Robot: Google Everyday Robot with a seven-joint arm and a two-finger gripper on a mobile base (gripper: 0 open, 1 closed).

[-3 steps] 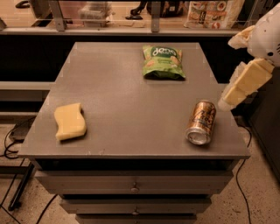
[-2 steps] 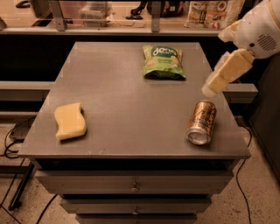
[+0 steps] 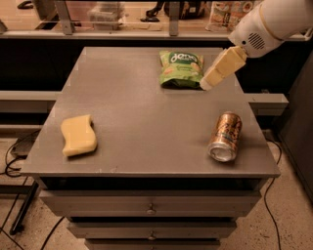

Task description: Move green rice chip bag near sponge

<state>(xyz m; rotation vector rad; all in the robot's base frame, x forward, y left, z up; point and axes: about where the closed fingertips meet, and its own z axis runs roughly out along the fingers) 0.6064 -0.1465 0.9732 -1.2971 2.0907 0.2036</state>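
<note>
The green rice chip bag lies flat at the far middle-right of the grey table. The pale-yellow sponge with wavy sides lies at the near left of the table. My gripper comes in from the upper right on a white arm; its pale-yellow fingers point down-left, with the tip just right of the bag's near right corner, above the table. It holds nothing that I can see.
A copper-brown drink can lies on its side at the near right of the table. Drawers run below the table front. A counter with clutter stands behind the table. Cables lie on the floor at left.
My gripper has moved left and farther back, from beyond the table's right edge above the can to just beside the bag's right corner. The bag, sponge and can have not moved.
</note>
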